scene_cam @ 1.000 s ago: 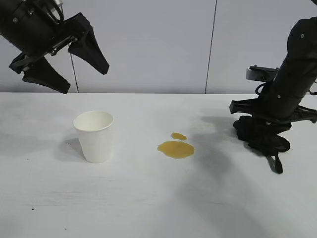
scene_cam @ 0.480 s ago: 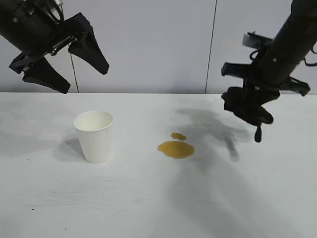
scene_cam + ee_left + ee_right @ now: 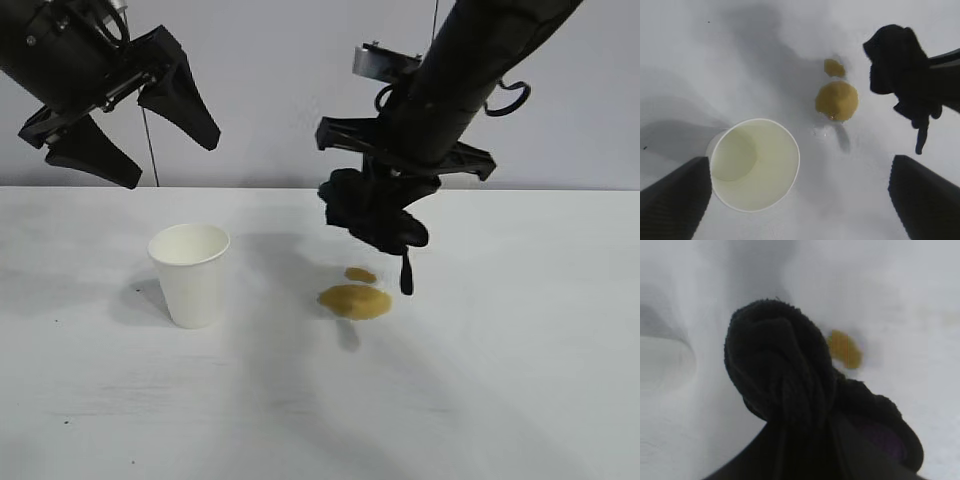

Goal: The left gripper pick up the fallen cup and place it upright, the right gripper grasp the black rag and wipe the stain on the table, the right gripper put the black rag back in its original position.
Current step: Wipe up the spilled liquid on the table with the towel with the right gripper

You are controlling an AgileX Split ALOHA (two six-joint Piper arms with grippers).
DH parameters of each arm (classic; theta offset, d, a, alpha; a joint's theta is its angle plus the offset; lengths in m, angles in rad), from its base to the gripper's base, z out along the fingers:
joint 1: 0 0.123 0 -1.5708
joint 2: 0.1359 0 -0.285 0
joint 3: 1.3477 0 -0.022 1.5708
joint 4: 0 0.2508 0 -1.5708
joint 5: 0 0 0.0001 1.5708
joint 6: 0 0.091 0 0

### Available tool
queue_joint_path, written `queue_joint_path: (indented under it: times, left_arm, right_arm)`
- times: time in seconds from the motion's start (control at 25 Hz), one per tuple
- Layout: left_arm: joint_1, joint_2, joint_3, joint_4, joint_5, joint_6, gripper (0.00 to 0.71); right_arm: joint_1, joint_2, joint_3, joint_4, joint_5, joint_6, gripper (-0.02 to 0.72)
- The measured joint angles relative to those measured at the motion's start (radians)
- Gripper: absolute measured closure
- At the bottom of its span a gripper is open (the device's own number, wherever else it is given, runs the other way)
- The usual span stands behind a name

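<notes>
1. The right gripper [image 3: 385,225], which a second ago was low over the bench [image 3: 520,400] far to the right of the stain [image 3: 355,300], now hangs in the air just above and behind the stain. It has risen and swung across toward the cup [image 3: 190,273].
2. Its jaws are clenched on the black rag [image 3: 375,215], which is bunched under them with one strand dangling down beside the stain. The rag does not touch the bench yet; its shadow falls across the stain's near edge.
3. The stain is untouched: a large amber puddle with a smaller spot just behind it, both the same shape as before.
4. The cup stands upright to the left of the stain, well apart from it, and has not moved. That part of the task looks finished.
5. The left gripper [image 3: 130,125] stays parked high above and to the left of the cup, jaws released and spread wide, holding nothing.
6. In my judgement the carry is nearly over; lowering the rag onto the stain and wiping comes next, then the return to the right.
</notes>
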Motion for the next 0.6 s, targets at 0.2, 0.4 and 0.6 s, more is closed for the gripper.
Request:
queue_joint_path:
  times: [0.2, 0.4, 0.6]
  left_arm:
    - [0.000, 0.000, 0.000, 0.000, 0.007, -0.001, 0.016]
    - [0.000, 0.000, 0.000, 0.000, 0.008, -0.001, 0.016]
    - [0.000, 0.000, 0.000, 0.000, 0.010, -0.001, 0.016]
  right_arm:
    - [0.014, 0.067, 0.000, -0.038, -0.009, 0.053, 0.597]
    - [0.014, 0.122, 0.000, -0.070, -0.043, 0.065, 0.597]
    - [0.014, 0.144, 0.000, -0.215, -0.066, 0.177, 0.597]
